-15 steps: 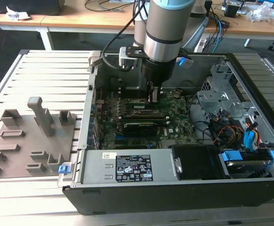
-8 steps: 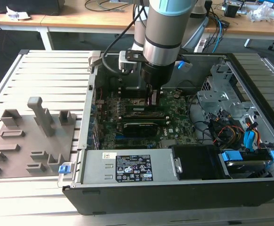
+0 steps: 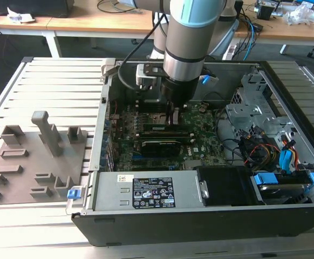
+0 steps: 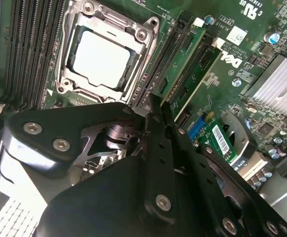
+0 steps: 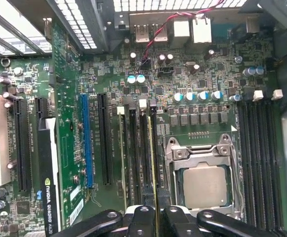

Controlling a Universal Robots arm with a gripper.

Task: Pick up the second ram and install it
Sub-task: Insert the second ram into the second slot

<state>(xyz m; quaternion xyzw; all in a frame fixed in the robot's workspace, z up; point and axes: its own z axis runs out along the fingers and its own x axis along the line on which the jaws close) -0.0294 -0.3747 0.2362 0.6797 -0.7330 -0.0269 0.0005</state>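
Note:
The second ram is a thin green stick standing on edge in the memory slot beside the CPU socket. In the second wrist view its green face runs away from the fingertips. My gripper is shut on the stick's top edge, one finger on each side. In the exterior view the gripper reaches straight down into the open computer case onto the motherboard. Another green stick stands in a slot farther from the socket, with empty black slots between the two.
A black graphics card stands in an expansion slot near the memory slots. A power supply lies along the case's near side, and a drive cage with cables is at the exterior view's right. A grey fixture tray lies on the slatted table at the exterior view's left.

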